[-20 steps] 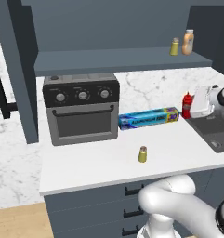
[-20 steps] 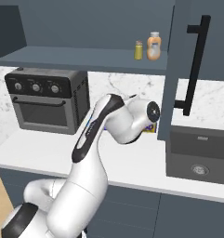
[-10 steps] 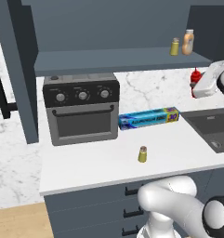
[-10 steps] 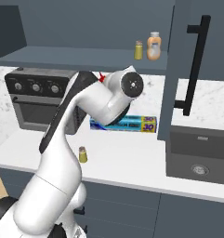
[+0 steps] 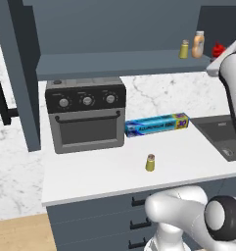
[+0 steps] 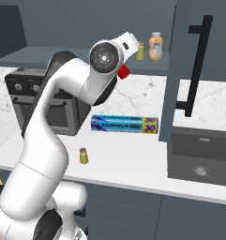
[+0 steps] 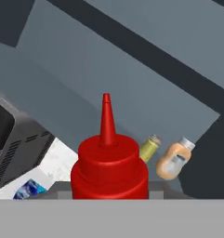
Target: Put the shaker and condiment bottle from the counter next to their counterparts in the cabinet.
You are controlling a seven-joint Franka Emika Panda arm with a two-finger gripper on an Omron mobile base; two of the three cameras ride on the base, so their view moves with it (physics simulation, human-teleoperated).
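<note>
The end effector [image 6: 124,70] gripped the red condiment bottle [image 7: 109,169], raised off the worktop [image 5: 114,166] to the level of the cabinet [image 5: 119,63] shelf — near the tan-orange bottle [image 5: 198,44] and the twin shaker [image 5: 184,49] standing there. The shaker [image 5: 150,163] stood alone on the worktop — in front of the foil box [image 5: 156,124], right of the toaster oven [image 5: 86,115].

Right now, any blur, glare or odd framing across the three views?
Left base view: soft and low-detail, no glare, faint shadow beside the shaker. Right base view: the arm hides most of the red bottle. Hand view: rolled, bottle fills the foreground, shelf slants.
</note>
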